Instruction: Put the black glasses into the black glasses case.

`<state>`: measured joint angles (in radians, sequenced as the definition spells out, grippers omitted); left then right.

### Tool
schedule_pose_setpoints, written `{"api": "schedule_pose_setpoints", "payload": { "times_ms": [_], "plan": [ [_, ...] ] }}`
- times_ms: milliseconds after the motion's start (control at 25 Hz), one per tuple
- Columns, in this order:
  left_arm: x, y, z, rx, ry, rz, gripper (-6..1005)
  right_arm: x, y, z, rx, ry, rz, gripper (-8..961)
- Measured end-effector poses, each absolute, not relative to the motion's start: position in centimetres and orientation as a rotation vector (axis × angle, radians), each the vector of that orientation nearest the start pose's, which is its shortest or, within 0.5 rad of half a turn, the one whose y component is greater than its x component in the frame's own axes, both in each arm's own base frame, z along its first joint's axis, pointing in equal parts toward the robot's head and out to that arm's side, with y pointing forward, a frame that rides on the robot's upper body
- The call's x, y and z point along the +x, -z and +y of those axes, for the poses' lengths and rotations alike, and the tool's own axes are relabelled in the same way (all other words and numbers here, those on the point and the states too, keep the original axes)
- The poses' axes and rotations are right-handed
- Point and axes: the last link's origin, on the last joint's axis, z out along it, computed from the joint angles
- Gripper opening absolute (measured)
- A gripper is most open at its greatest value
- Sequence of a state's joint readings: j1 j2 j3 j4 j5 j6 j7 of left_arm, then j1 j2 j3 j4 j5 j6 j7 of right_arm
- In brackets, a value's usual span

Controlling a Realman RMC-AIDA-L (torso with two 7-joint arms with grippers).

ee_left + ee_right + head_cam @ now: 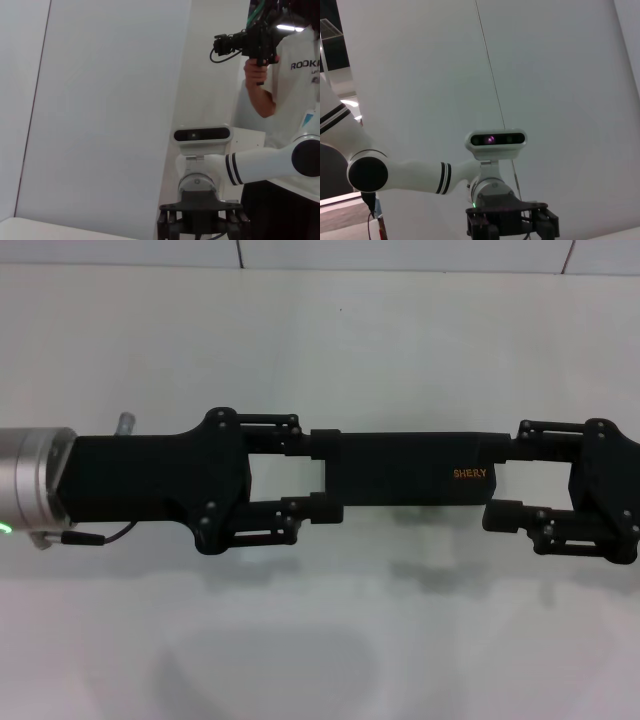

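Observation:
The black glasses case (pixel 400 468), closed, with orange "SHERY" lettering, hangs level above the white table, held at both ends. My left gripper (pixel 327 475) is shut on its left end, one finger on the far side and one on the near side. My right gripper (pixel 498 481) is shut on its right end in the same way. The black glasses are not in view. The left wrist view shows the right arm's gripper (pixel 201 222) facing it. The right wrist view shows the left arm's gripper (pixel 510 224) facing it.
The white table (pixel 300 340) lies under the case and carries its shadow. A white wall stands behind it. In the left wrist view a person (pixel 285 85) holding a camera stands behind the right arm.

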<state>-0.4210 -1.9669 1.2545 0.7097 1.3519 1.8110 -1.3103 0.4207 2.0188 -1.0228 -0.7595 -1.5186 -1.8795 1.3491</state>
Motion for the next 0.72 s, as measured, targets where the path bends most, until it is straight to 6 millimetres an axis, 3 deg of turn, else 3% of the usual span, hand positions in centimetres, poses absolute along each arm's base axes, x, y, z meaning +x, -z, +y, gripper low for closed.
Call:
{"api": "schedule_pose_setpoints", "payload": {
  "times_ms": [240, 440, 720],
  "plan": [
    [-21.7, -1.8, 28.1, -2.892, 1.231, -0.206, 578, 21.4, -3.1, 28.4, -2.889, -1.217, 0.251, 661],
    [-22.0, -1.7, 27.9, -2.908, 1.208, -0.211, 580, 21.1, -2.9, 28.4, -2.900, -1.227, 0.249, 798],
    [-22.3, -1.6, 27.7, -2.928, 1.184, -0.223, 580, 20.2, -2.2, 28.6, -2.942, -1.224, 0.214, 798]
  ]
}}
